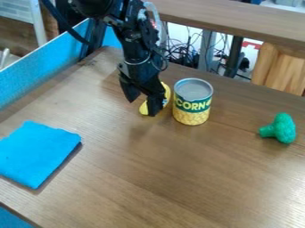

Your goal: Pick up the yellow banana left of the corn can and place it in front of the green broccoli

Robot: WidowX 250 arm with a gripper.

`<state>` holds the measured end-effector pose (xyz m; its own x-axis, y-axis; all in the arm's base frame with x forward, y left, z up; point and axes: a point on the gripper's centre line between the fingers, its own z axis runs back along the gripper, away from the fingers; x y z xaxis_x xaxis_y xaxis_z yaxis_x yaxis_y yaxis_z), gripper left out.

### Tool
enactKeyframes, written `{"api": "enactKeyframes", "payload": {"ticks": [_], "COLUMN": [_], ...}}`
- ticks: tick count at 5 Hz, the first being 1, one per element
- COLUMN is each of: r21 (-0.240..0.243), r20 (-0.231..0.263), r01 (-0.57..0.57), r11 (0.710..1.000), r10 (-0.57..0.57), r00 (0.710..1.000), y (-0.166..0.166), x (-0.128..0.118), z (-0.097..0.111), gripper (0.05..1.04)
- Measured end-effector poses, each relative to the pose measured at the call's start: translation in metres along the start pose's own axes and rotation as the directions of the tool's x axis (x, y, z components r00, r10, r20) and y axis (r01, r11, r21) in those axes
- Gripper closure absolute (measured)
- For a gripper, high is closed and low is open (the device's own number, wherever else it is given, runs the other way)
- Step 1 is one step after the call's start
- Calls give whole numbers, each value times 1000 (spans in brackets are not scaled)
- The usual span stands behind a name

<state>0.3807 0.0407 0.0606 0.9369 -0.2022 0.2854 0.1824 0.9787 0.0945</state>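
The black gripper (143,103) hangs low over the back left part of the wooden table (173,178), its two fingers apart with a gap between them. Right beside and partly behind its right finger lies a yellow object (166,92), curved in outline and mostly hidden by that finger; whether they touch I cannot tell. Just right of the gripper a can of corn (192,102) stands upright, close to the yellow object.
A folded blue cloth (37,152) lies at the left front. Toward the right edge is a green toy broccoli (280,128). A blue panel (42,64) borders the table's left side, and a wooden beam (238,20) runs across behind it.
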Motion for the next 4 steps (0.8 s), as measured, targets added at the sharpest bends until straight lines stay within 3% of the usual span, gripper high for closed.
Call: {"api": "enactKeyframes", "payload": {"ticks": [2, 4], "r21": [-11, -8], "r20": [-37, 10], "r01": [-24, -62], "r11": [1000, 998], "r10": [24, 62], "r00": [999, 998], "y": [-2, 4], "x": [-5, 18], "z": [-19, -23], "gripper": [83, 83]}}
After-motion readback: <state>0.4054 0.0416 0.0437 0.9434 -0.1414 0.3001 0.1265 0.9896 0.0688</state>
